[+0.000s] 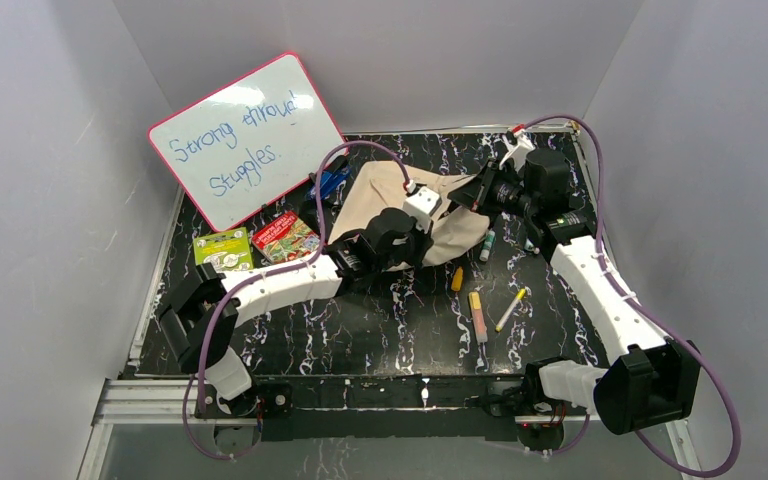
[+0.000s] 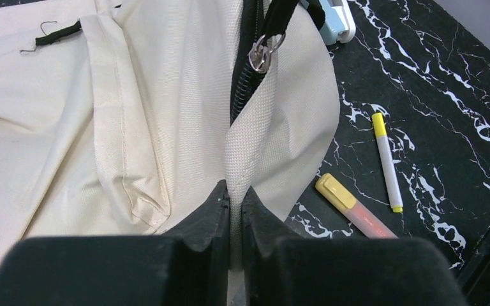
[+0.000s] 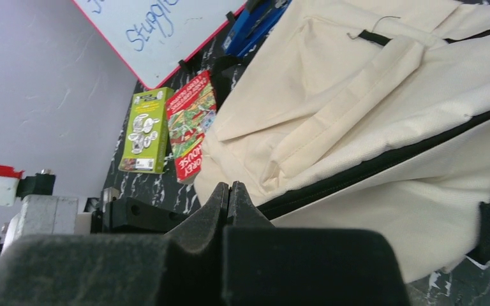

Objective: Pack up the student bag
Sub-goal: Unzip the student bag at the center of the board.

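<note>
Pinching the student bag (image 2: 153, 115) by the fabric beside its zipper (image 2: 241, 83), my left pincer (image 2: 235, 194) steadies it, probably for opening. The bag lies mid-table, towards the far side. My right pincer (image 3: 228, 191) is clenched, but whether it has hold of anything is unclear, as that view is poor.

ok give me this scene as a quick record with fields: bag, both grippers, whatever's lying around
student bag: beige, lying crumpled on the black marbled table
left gripper: closed on a fold of bag fabric, below the zipper pull
right gripper: shut at the bag's right edge; any hold on fabric unclear
loose beside bag: white pen with yellow cap, pink highlighter
back left: whiteboard leaning on the wall; green book and red book upright in front
</note>
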